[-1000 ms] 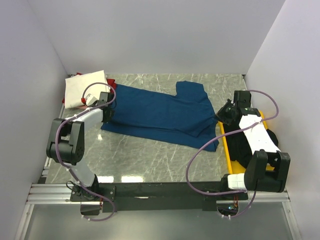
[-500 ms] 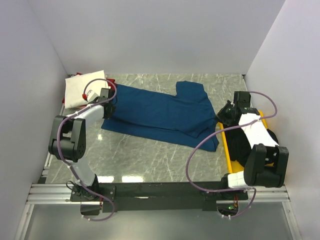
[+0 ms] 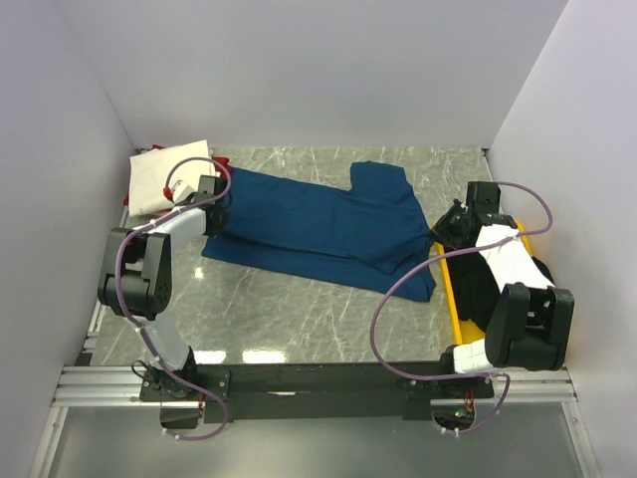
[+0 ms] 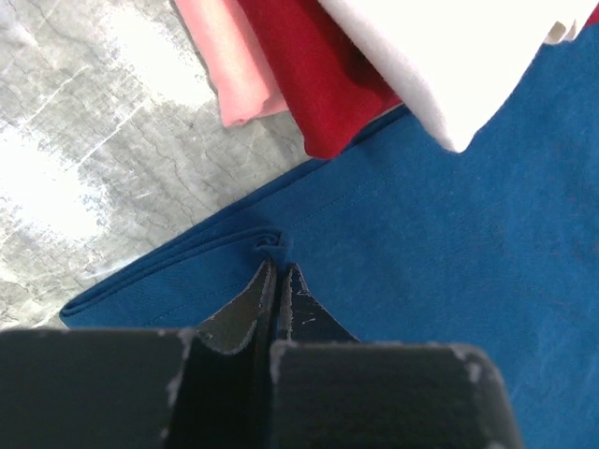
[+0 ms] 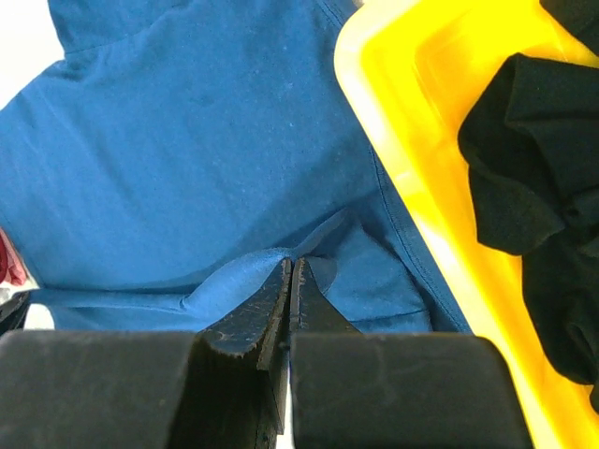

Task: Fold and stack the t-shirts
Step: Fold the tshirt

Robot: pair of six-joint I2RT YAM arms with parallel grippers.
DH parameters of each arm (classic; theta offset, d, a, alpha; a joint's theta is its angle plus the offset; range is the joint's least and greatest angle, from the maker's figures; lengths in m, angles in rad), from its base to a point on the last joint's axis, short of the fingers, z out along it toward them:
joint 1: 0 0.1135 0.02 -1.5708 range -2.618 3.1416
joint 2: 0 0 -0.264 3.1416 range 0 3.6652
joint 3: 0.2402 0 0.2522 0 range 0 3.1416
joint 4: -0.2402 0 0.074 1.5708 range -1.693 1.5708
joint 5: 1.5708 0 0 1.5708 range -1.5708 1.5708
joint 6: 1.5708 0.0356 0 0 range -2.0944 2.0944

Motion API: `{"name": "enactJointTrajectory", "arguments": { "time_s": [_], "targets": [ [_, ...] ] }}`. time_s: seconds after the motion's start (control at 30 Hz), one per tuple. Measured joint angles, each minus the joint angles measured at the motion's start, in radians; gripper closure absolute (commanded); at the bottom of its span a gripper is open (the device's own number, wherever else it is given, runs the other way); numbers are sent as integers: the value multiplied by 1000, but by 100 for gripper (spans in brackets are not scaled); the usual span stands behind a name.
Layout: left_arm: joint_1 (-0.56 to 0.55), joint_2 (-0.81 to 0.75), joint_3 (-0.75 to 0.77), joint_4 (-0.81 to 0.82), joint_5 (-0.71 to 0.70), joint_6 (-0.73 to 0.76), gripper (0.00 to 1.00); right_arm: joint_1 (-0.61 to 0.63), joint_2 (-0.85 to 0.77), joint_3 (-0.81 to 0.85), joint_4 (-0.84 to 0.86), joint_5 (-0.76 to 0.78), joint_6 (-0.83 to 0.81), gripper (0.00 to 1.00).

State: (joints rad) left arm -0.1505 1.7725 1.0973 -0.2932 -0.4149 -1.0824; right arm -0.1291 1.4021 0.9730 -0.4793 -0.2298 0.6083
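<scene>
The cream t-shirt [image 4: 449, 56] covers most of the red t-shirt [image 4: 318, 75]. Frame edges crop the pink cloth [image 4: 229, 65], the black t-shirt [image 5: 533, 159] and the blue t-shirt [image 4: 449, 243]. Overhead, the right arm [image 3: 508, 261] hides part of the yellow tray [image 3: 448, 289].

Top: high, behind near edge, looking down on whole table [image 3: 299, 309]. Left wrist: close, looking down on blue shirt [image 4: 421, 243]. Right wrist: close, same shirt at left of frame, tray [image 5: 393, 140] at right. Shared by all three: blue shirt.
</scene>
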Motion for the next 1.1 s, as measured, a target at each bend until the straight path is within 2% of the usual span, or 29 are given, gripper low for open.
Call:
{"name": "enactJointTrajectory", "arguments": {
  "time_s": [0.6, 0.8, 1.0, 1.03, 1.1],
  "targets": [
    [20, 17, 23, 1, 20, 8, 99, -3, 99, 7, 16, -6, 1, 100],
    [21, 26, 31, 17, 38, 21, 95, -3, 136, 31, 22, -24, 1, 100],
    [23, 26, 31, 44, 55, 42, 77, -3, 164, 98, 15, -35, 3, 100],
    [23, 25, 31, 49, 55, 47, 68, -3, 167, 109, 15, -38, 4, 100],
    [23, 18, 23, 68, 59, 55, 57, -3, 172, 123, 16, -42, 4, 100]
  ]
}}
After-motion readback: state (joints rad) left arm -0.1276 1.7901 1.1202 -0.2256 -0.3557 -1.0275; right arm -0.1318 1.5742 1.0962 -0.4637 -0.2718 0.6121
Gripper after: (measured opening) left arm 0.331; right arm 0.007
